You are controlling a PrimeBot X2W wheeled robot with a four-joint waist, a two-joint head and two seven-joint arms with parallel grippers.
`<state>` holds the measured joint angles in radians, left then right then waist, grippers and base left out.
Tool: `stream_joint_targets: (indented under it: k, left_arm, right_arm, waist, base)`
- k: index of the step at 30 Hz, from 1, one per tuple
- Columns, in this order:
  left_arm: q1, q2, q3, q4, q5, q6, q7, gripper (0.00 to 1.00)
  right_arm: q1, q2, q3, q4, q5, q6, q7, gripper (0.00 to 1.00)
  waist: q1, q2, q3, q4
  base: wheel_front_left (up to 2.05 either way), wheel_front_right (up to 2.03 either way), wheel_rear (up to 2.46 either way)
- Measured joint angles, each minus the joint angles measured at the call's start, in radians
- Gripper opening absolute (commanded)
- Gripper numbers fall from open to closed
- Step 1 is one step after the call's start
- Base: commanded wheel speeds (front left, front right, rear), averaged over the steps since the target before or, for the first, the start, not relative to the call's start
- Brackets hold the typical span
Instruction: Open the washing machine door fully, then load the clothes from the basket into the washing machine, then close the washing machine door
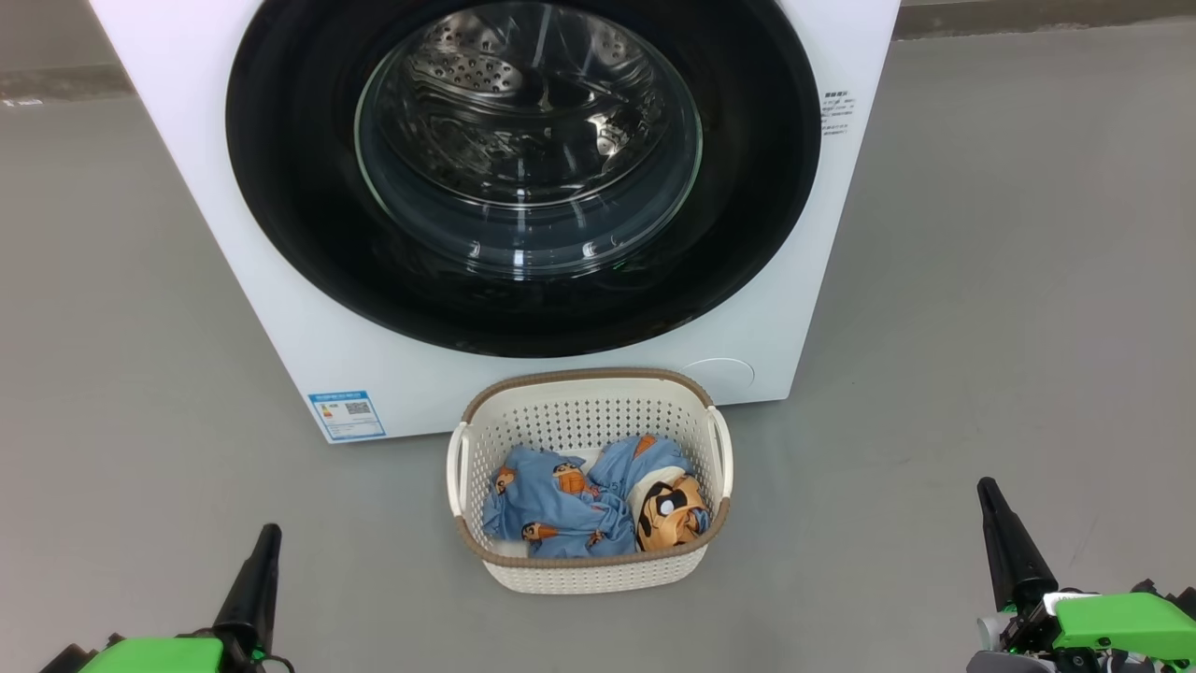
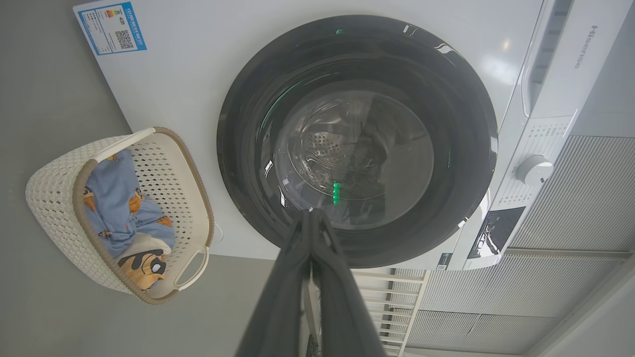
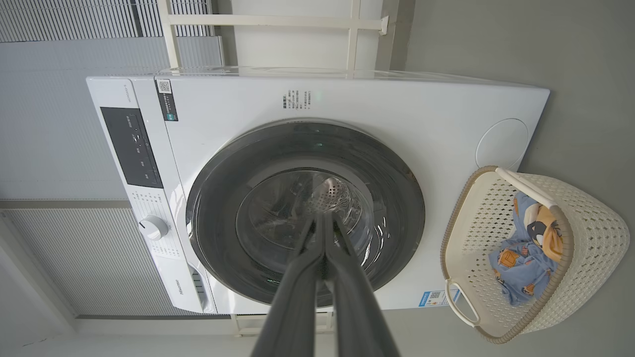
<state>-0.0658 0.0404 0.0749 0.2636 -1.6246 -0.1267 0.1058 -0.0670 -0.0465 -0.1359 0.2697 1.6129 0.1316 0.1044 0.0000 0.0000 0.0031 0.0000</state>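
In front of the washing machine (image 1: 308, 308): the basket (image 1: 579, 416) sits on the grey floor (image 1: 140, 374), just beside the machine's lower front panel and directly below the door.
Washing machine door (image 1: 280, 187): shut, lying flush against the machine's front; its wide glossy black rim rings the clear glass bowl.
Drum (image 1: 523, 84): perforated steel, seen through the door's glass inside the machine.
Clothes (image 1: 561, 509): a crumpled blue printed bundle with an orange and cream cartoon piece, lying in the bottom of the basket, outside the machine.
Blue label (image 1: 347, 415): stuck on the machine's lower front corner, on the robot's left, near the basket.
Dial (image 3: 154, 227): a white knob on the machine's top control strip, beside a dark display panel.
Left gripper (image 2: 312, 214): clenched on nothing, its two dark fingers meeting at the tips; it hangs in the air well apart from the machine, low on the robot's left, pointing toward the door.
Right gripper (image 3: 325, 218): likewise clenched and empty, fingertips pressed together; it hangs well apart from the machine, low on the robot's right, pointing toward the door's glass.
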Motion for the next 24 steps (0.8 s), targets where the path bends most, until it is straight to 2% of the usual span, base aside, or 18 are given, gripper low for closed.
stream_joint_targets:
  k: [24]
  left_arm:
    - [0.0, -0.001, 0.001, 0.0, 0.0, 0.0, 0.0, 0.0]
  right_arm:
    - [0.0, 0.0, 0.0, 0.0, 0.0, 0.0, 0.001, 0.0]
  waist:
    - [0.0, 0.0, 0.0, 0.0]
  base:
    - [0.0, 0.0, 0.0]
